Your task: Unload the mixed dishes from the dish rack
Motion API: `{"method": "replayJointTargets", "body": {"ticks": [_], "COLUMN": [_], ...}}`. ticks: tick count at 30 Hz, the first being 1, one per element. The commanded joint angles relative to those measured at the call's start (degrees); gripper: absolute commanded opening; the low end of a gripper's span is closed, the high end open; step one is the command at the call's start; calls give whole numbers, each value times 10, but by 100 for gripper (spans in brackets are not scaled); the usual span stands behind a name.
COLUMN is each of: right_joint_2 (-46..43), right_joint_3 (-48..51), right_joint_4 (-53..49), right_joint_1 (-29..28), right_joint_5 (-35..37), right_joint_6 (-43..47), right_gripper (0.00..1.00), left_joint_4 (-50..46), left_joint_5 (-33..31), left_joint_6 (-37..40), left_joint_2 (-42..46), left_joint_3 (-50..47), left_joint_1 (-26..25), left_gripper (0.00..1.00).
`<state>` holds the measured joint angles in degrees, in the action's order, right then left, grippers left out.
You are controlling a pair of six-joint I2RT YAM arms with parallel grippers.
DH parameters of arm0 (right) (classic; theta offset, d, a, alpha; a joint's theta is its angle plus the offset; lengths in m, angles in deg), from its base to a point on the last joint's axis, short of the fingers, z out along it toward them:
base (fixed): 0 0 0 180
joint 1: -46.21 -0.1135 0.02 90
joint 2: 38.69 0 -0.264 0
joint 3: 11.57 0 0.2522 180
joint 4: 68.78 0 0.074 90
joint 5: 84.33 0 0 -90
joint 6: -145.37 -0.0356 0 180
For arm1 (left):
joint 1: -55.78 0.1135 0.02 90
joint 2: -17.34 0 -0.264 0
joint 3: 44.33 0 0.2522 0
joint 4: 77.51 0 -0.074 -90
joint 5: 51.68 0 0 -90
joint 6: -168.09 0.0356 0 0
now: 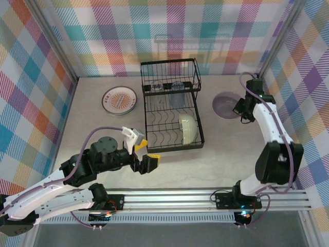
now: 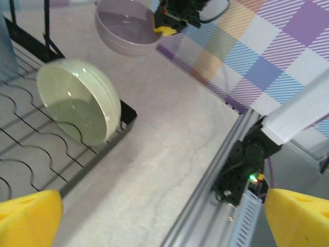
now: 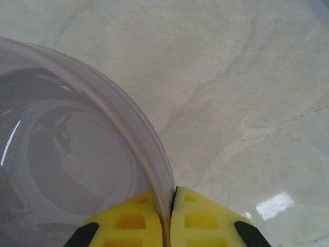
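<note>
Top external view, near to far.

- Left pincer (image 1: 145, 154), lower centre of frame: jaws wide apart and empty, just off the near edge of the dish rack (image 1: 172, 110).
- Pale green bowl (image 1: 188, 128), right side of the rack's lower tier: it stands on edge in the slot wires. In the left wrist view the pale green bowl (image 2: 77, 105) sits at left of frame with its hollow toward the camera. The rim looks doubled, so it may be two bowls nested; can't tell.
  - Handling guess: rigid, light, with a glossy and slick wall.
  - Best hold is the top of the rim, one finger inside and one outside. Lift straight up out of the slot, or the wires will snag it.
- Two clear tumblers (image 1: 168, 87), raised basket at the rack's far end, upper centre. They're probably glass, so brittle and slippery. Pinch across the wall at the lip with modest force.
- White plate with orange pattern (image 1: 119, 99), upper left: flat on the counter (image 1: 216, 154), outside the rack.
- Lavender bowl (image 1: 226, 104), right of the rack: right pincer (image 1: 241, 109) is clamped on its thin rim, with one pad inside and one outside in the right wrist view. The bowl hangs clear of the counter.
  - An edge pinch is off-centre, so I'd expect the bowl to want to pivot; keep it low.
</note>
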<state>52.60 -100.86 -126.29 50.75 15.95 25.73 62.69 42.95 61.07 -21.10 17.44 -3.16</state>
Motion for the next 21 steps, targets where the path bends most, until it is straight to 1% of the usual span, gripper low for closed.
{"method": "replayJointTargets", "body": {"ticks": [1,5,8,15,21], "right_joint_2": [24,85,113,175,208], "right_joint_3": [-65,-104,-120,-168,-193], "right_joint_4": [54,41,40,29,21], "right_joint_1": [9,14,18,30,39], "right_joint_5": [-11,-7,-13,-32,-39], "right_joint_6": [-23,-26,-30,-31,-24], "right_gripper": [0,0,0,0,0], "left_joint_4": [-26,-27,-32,-34,-28], "left_joint_5": [42,41,33,33,39], "left_joint_6": [-39,-45,-50,-59,-68], "left_joint_2": [17,51,67,79,85], "left_joint_3": [-13,-35,-44,-54,-61], "left_joint_1": [11,12,13,13,13], "left_gripper": [100,100,100,100,100]}}
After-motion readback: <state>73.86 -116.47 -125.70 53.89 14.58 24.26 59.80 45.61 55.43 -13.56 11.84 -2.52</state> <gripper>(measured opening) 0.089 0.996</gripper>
